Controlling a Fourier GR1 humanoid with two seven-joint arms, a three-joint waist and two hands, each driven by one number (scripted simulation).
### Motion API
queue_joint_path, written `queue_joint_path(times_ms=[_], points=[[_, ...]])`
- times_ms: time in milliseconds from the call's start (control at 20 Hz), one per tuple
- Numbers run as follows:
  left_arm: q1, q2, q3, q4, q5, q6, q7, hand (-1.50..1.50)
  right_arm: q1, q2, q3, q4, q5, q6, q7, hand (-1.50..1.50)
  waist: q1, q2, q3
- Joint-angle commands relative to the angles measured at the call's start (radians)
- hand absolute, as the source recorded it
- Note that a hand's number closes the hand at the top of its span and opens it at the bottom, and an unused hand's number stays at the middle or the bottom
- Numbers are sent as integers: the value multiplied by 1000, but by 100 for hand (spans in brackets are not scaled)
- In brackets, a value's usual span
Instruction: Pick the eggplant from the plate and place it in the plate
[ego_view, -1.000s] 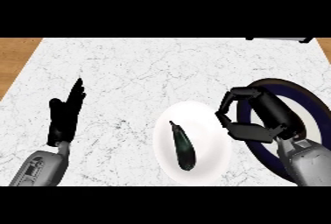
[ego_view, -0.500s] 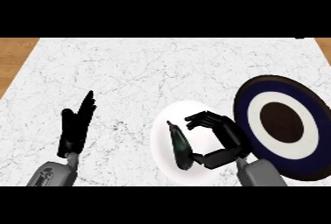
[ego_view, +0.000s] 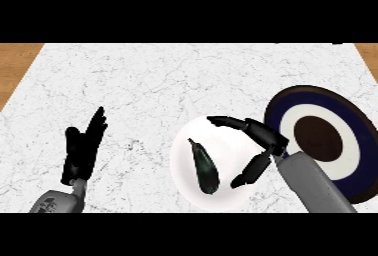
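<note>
- A white marble counter (ego_view: 184, 75) is seen from above; a strip of wood (ego_view: 15, 65) is shown at the upper left of the frame
- A white plate (ego_view: 221, 197) is placed at the lower centre of the frame
- The eggplant (ego_view: 204, 165), dark and long, is laid on the white plate, in its left half, with the thin end toward the top of the frame
- A second plate (ego_view: 284, 107), dark blue with a white ring and a dark brown centre, is placed at the right of the frame, just beside the white plate
- The right hand (ego_view: 255, 137) is held over the right part of the white plate; its fingers (ego_view: 225, 121) are curved above and its thumb (ego_view: 249, 174) is curved below, so that the hand is opened toward the eggplant
- A gap of white plate is seen between the right hand and the eggplant; nothing is pinched by this hand
- The left hand (ego_view: 81, 150) is shown at the lower left of the frame, with fingers straight and pressed together, pointed up, well apart from both plates; nothing is held by it
</note>
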Motion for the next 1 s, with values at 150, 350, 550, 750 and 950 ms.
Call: queue_joint_path(times_ms=[150, 350, 550, 750, 950], points=[[80, 10, 23, -14, 18, -38, -47, 0, -217, -20, 57, 89, 126, 104, 102, -150, 2, -2, -1], [51, -34, -36, -64, -53, 30, 28, 0, -265, -20, 107, 126, 147, 248, 143, -150, -10, -4, -1], [63, -27, 10, -60, -45, 16, 1, 0, -283, 22, 127, 162, 196, 306, 155, -150, -14, -3, -1], [6, -17, 72, 28, -26, -51, -12, 0, -280, 100, 132, 204, 282, 284, 170, -150, -19, -2, -1], [58, -83, 19, -65, -100, 13, 30, 0, -262, 123, 99, 227, 344, 292, 140, -150, -19, -3, -1]])
